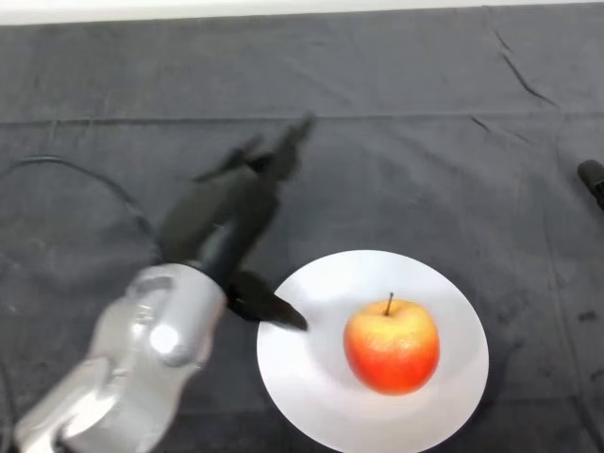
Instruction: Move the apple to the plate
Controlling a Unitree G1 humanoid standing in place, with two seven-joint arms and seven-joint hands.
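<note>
Already the apple point(392, 345) sits on the plate point(311, 377), upright, its short brown stem pointing up. It is red low down and on its flanks, with a yellow patch near the top. It rests a little right of the plate's middle, with bare white showing all round it. The plate is round and white and lies flat on the dark cloth point(396, 170) that covers the table, in the lower middle of the head view; its near rim runs off the bottom edge.

Left of the plate, the left hand point(226, 212) hangs above the cloth, well apart from the apple and holding nothing. Its black fingers point(293, 142) reach up and to the right, straight rather than curled, toward the far side of the table. The thumb point(269, 307) sticks out the other way, low and to the right, and its tip overlaps the plate's left rim; whether it touches the rim cannot be told. The silver-grey arm point(142, 354) comes in from the lower left corner and meets the hand at the wrist.

At the right edge of the view, a small dark object shows against the cloth, mostly cut off, and it cannot be made out what it is.
</note>
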